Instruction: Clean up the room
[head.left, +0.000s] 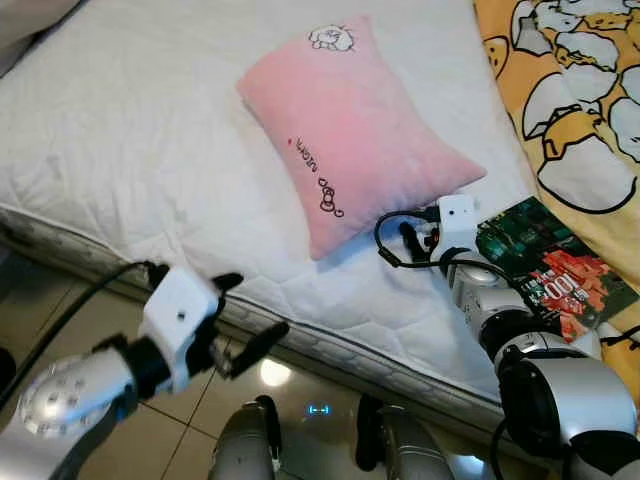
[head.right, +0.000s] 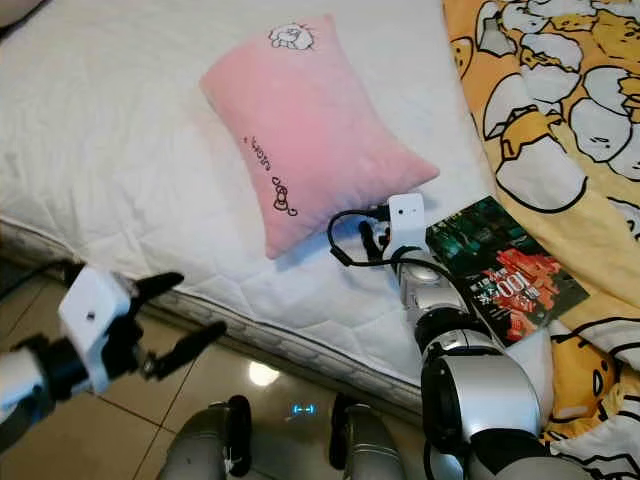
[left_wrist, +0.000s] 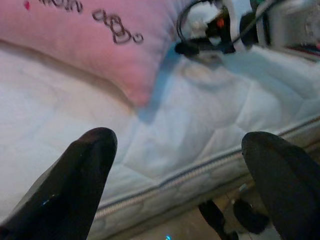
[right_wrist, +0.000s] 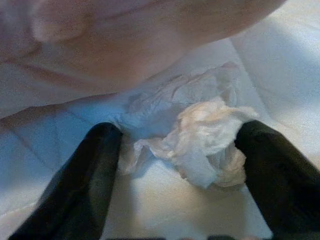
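Observation:
A crumpled white tissue (right_wrist: 200, 145) lies on the white mattress (head.left: 130, 150) just under the lower edge of the pink pillow (head.left: 350, 130). My right gripper (head.left: 415, 232) rests on the bed at that pillow edge. It is open, with its two black fingers (right_wrist: 90, 175) on either side of the tissue and not closed on it. My left gripper (head.left: 258, 305) hangs open and holds nothing, out over the floor beside the bed's near edge.
A dark book (head.left: 545, 265) with a red cover picture lies right of my right arm, against a yellow patterned blanket (head.left: 580, 100). Tan floor tiles (head.left: 60, 320) run along the mattress side. My own legs (head.left: 250, 440) show below.

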